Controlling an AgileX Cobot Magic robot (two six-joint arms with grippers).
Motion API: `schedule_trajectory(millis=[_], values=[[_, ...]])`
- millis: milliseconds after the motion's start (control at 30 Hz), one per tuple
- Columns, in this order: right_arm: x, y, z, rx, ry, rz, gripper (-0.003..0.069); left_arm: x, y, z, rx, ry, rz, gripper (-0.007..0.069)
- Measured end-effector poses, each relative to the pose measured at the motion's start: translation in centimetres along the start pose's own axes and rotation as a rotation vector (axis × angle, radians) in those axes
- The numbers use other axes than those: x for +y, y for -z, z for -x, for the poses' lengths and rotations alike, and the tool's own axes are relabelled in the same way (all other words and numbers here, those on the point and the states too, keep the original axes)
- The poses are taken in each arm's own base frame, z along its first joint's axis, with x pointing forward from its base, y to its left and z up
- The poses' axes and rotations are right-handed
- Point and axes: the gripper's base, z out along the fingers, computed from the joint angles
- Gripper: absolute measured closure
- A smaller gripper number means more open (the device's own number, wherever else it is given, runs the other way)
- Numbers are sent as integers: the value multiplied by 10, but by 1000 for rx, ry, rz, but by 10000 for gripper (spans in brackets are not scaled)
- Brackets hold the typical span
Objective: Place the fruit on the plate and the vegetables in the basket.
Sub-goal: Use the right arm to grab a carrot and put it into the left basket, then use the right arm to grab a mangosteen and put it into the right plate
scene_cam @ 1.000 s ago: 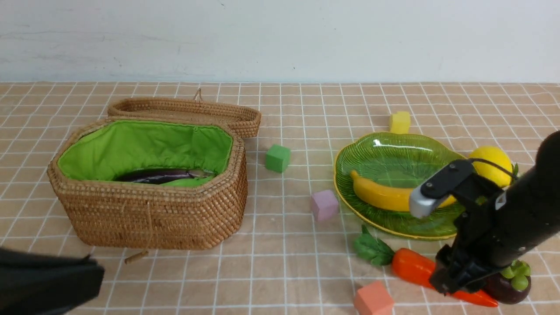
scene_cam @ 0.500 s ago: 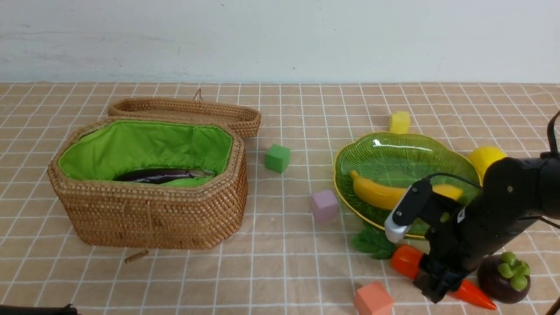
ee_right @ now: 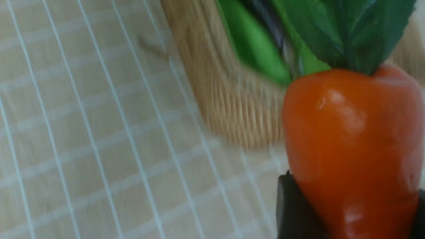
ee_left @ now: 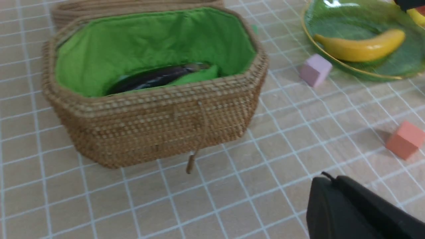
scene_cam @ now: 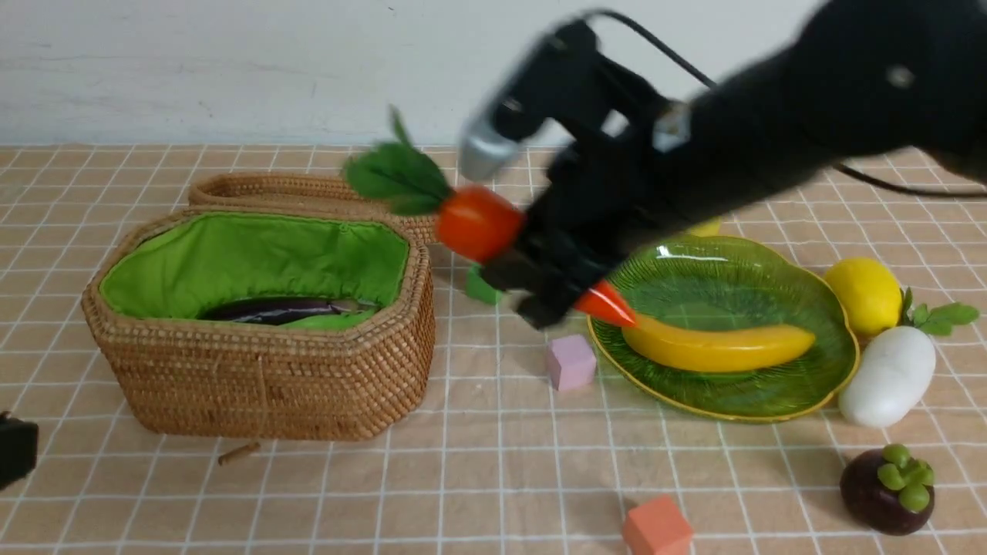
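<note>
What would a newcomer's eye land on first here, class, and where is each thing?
The right claw holds the orange carrot in the air between the basket and the plate. A dark eggplant lies in the green-lined basket at left; a yellow banana lies on the plate.

Green-leaved orange carrot [scene_cam: 478,223]; green-lined brown woven basket [scene_cam: 270,393]; eggplant [scene_cam: 270,310] apparently dark purple.

Woven lid [scene_cam: 308,189], green cube [scene_cam: 476,287], lilac cube [scene_cam: 571,362], salmon cube [scene_cam: 657,530], checked tablecloth [scene_cam: 493,478], white wall [scene_cam: 231,69]
</note>
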Motion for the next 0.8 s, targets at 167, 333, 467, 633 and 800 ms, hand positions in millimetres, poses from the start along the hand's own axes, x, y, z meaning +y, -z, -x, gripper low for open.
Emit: schedule_trajectory(millis=[167, 333, 467, 633, 800], values=[[-11, -69, 48, -141, 44, -29, 334, 4, 0, 2, -22, 37, 40, 638], [-24, -146, 44, -156, 49, -44, 244, 4, 0, 1, -15, 43, 45, 638], [-23, -163, 37, -123, 19, -20, 35, 4, 0, 1, -13, 44, 46, 638], [-24, -115, 47, 14, -33, -14, 8, 4, 0, 2, -24, 30, 38, 638], [-33, -17, 59, 187, -169, -154, 226, -4, 0, 5, -55, -57, -43, 638]])
